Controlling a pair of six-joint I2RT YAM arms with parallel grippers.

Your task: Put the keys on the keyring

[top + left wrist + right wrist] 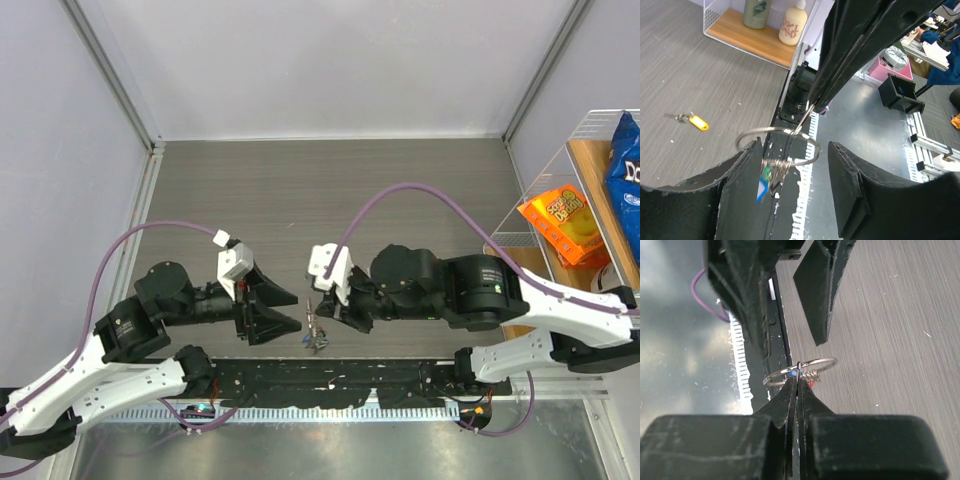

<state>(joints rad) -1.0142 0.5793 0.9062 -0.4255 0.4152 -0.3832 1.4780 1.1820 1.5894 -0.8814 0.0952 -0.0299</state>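
Close to the table's [330,200] near edge, the keyring [825,361] sits between left gripper [290,312] and right gripper [316,312] — keys [771,176] hanging beneath it.

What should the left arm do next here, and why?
Probably bring the left end effector to the keyring and close on it. Its jaws stand open and hold nothing, the right end effector is shut on the keyring, and the yellow-tagged key lying on the table is not yet on it.
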